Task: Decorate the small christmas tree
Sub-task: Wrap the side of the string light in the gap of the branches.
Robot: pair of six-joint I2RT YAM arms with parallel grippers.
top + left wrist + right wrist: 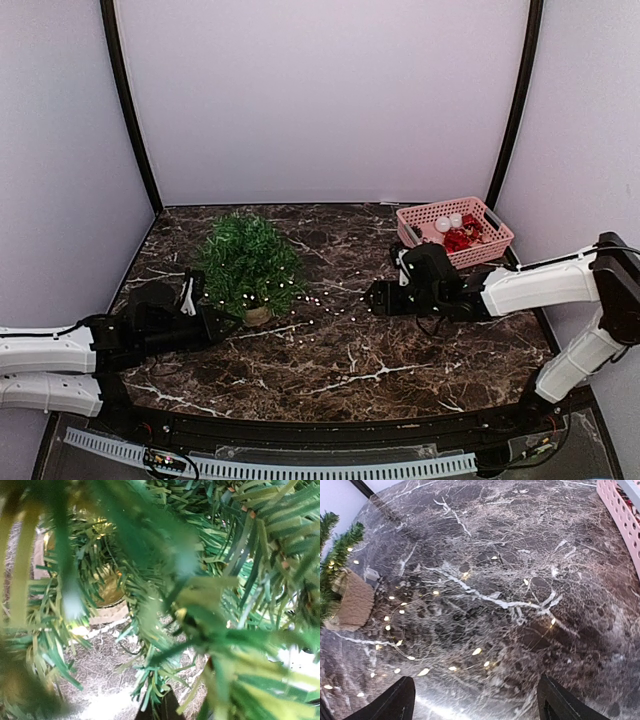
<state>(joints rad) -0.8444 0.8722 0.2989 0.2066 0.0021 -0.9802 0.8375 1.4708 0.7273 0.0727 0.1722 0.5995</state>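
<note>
The near half of the surface (340,375) between the two arms is bare marble, and so is the far strip behind it. On the left, the small christmas tree (248,262) blocks passage, its branches pressing close around the left tool (222,322). A thin string of lights (320,315) lies loose across the middle, reaching the gap between the right tool (372,297) fingers (400,702). The pink basket (495,222) closes off the far right corner.

We are looking into a robot test booth, a lab set-up rather than a home. Plain pale panels (320,100) are walling in a dark marble-patterned table (350,365) on three sides, and black posts (130,110) are framing the corners. A left arm (50,352) and a right arm (535,287) are sitting bolted behind a slotted cable duct (300,466).
</note>
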